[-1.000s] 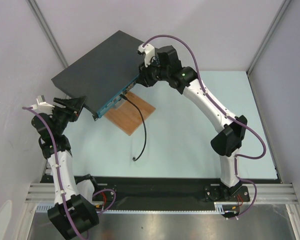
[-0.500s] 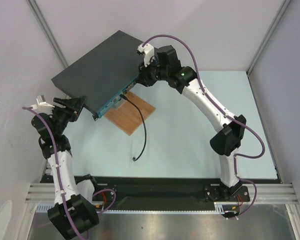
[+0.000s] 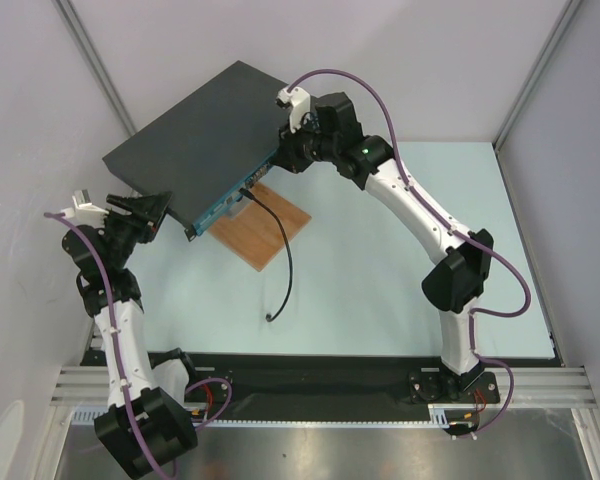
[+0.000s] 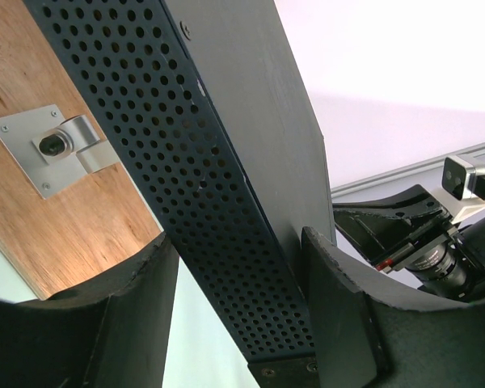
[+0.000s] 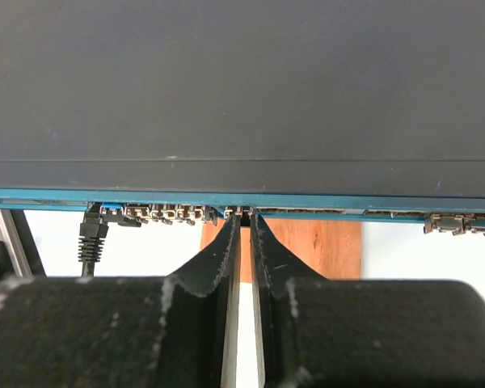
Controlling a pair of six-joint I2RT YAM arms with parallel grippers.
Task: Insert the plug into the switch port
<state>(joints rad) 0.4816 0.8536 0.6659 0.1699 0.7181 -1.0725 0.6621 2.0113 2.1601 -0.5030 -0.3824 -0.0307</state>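
The right fingers [image 5: 206,271] are drawn almost together, with only a thin slit between them and nothing in it. Their tips sit right at the blue front face [image 3: 220,208] of the switch [image 5: 242,81], just under the edge of its dark top. To the left of them in the right wrist view runs a short row of sockets [image 5: 166,213]. At the far end of that row the black plug [image 5: 91,234] sits in a socket, clear of the fingers. Its black cable [image 3: 288,265] trails from there over a wooden board [image 3: 275,232] and ends loose on the pale blue counter [image 3: 380,290].

The left fingers [image 4: 89,323] stand wide apart around the front corner at the other end of the switch. One is against the underside and the other against the smooth top, so they clasp the box between them. Beside the perforated side wall the left wrist view shows wooden board with a small metal plate [image 4: 52,149] screwed to it.

The switch is held up at an angle above the left part of the counter, its front overlapping the board. The right arm [image 3: 420,215] reaches across to it from the right, and the left arm [image 3: 120,330] rises to it from below.
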